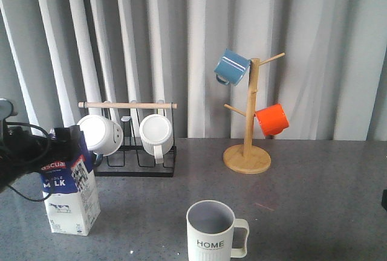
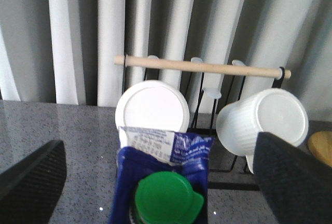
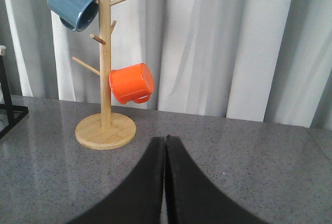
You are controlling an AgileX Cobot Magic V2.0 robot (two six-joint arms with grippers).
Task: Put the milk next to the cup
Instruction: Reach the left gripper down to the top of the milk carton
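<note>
The milk [image 1: 71, 192] stands upright at the near left of the table, blue top, white base. In the left wrist view its green cap [image 2: 167, 199] and folded blue top [image 2: 165, 146] lie between my fingers. My left gripper [image 1: 65, 135] is open wide around the carton's top, with its fingers [image 2: 32, 182] well clear on both sides. The cup [image 1: 211, 232], cream and smooth-sided with "HOME" printed on it, stands at the near centre with its handle to the right, well apart from the milk. My right gripper [image 3: 165, 142] is shut and empty above bare table.
A black rack with a wooden bar [image 1: 128, 105] holds two white mugs [image 1: 157, 134] just behind the milk. A wooden mug tree [image 1: 248, 152] with a blue mug [image 1: 231, 66] and an orange mug [image 1: 271, 119] stands at the back right. A curtain hangs behind.
</note>
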